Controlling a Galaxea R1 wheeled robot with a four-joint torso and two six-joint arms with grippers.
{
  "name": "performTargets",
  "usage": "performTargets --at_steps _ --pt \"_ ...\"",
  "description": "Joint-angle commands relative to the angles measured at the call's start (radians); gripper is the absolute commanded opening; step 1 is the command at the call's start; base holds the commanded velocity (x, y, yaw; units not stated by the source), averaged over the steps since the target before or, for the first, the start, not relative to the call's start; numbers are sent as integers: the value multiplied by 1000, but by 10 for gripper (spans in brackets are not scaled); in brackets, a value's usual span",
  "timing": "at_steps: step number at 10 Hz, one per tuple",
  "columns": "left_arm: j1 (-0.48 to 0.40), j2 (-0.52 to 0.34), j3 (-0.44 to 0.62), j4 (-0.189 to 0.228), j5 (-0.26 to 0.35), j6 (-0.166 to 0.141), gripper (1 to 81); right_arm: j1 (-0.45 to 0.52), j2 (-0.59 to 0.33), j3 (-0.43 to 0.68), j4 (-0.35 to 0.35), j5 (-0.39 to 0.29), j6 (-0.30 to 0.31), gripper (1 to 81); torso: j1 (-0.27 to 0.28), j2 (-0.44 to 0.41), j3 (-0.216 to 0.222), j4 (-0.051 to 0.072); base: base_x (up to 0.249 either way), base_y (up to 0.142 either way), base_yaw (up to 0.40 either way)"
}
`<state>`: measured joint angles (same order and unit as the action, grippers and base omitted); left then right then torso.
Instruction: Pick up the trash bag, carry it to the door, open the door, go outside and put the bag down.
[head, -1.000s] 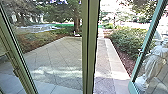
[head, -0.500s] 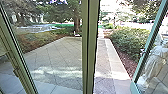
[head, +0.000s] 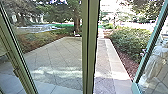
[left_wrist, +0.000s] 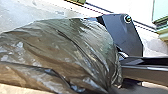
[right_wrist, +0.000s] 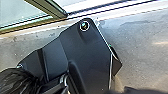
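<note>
The trash bag (left_wrist: 65, 55), dark and shiny, bulges across the left wrist view, its plastic drawn into folds where my left gripper (left_wrist: 118, 85) is shut on it. Crumpled black plastic of the bag (right_wrist: 16, 81) also appears in the right wrist view, close to my right gripper (right_wrist: 56, 87), whose state I cannot tell. Ahead in the head view, the green-framed glass door leaf (head: 147, 53) on the right stands swung open, with a gap between it and the central post (head: 89, 47).
Paving (head: 57, 56) lies beyond the glass, and a pale path (head: 111, 58) runs outward past the opening. Bushes (head: 128, 41) border it. A pale figure, apparently a statue (head: 156, 60), shows through the open leaf's glass. Another green frame (head: 17, 57) slants at left.
The right-hand door leaf has swung slightly farther right, widening the gap. The pale figure behind its glass has shifted right as well. The head camera's view holds still.
</note>
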<state>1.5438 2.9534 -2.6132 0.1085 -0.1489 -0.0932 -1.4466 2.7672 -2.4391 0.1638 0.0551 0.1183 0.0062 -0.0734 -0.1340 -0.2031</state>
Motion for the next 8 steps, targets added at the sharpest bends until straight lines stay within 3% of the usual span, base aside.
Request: performTargets --at_steps 1,3,8 --pt "-49 1 4 14 43 6 10 -12 131 -136 31 -17 -49 811 0 0 0 0 0 0 0" --pt "-57 4 4 19 48 7 10 -25 192 -208 23 -18 -54 811 0 0 0 0 0 0 0" --pt "-61 26 -28 19 49 10 10 -47 260 -260 29 6 -51 811 0 0 1 0 0 0 0"
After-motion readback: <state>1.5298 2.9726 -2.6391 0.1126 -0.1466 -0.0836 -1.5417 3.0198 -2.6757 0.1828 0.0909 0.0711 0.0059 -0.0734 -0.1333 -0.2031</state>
